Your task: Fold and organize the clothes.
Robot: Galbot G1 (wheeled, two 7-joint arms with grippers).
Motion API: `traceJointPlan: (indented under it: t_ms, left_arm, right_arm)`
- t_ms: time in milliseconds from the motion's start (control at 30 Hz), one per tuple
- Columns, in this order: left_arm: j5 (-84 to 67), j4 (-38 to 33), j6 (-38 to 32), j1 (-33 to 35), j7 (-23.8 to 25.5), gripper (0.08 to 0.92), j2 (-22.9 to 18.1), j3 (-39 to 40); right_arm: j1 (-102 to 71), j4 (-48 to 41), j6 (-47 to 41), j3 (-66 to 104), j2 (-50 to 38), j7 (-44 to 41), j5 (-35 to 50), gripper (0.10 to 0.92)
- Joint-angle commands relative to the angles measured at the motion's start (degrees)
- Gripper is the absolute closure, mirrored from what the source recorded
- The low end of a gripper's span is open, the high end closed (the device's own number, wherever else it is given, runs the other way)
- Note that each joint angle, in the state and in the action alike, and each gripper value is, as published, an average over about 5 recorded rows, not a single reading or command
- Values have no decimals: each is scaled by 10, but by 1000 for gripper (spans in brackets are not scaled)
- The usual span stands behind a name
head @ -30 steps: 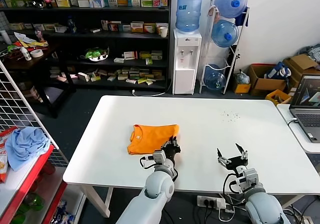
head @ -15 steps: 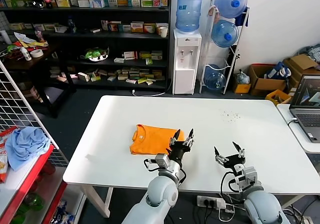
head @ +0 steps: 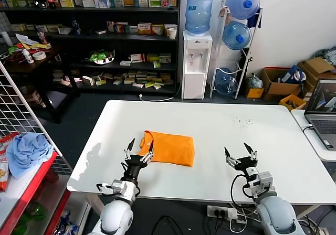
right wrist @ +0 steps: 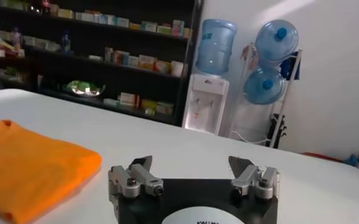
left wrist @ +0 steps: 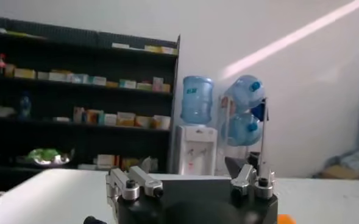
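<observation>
The orange T-shirt [head: 168,147] lies folded into a compact rectangle on the white table [head: 220,125], left of centre, its neck towards the left. It also shows in the right wrist view [right wrist: 27,164]. My left gripper [head: 139,150] is open and empty, raised near the table's front left, just left of the shirt's near corner. In its own view, the left gripper [left wrist: 191,173] has spread fingers with nothing between them. My right gripper [head: 240,155] is open and empty at the front right, well apart from the shirt; it also shows in its own view [right wrist: 191,167].
A wire rack with a red shelf at the left holds a light blue cloth [head: 26,148]. A laptop [head: 321,109] sits on a side table at the right. Shelves, a water dispenser [head: 196,62] and bottles stand behind the table.
My left gripper has let go of the shirt and swung from its right end to the front left. The shirt now lies folded flat. The right gripper barely moved.
</observation>
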Motion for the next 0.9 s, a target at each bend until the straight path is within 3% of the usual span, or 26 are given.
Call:
traceJointPlan:
  t_ms: [33, 600, 900]
  left_arm:
    - [109, -19, -54, 87, 16, 177, 71, -126]
    - [132, -38, -27, 95, 44, 177, 52, -139]
    - [124, -46, -9, 94, 36, 177, 52, -138]
  right_arm:
    - [1, -1, 11, 27, 46, -37, -14, 203]
    - [-1, 10, -2, 80, 86, -64, -40, 203]
    - [-8, 19, -3, 82, 94, -68, -45, 203]
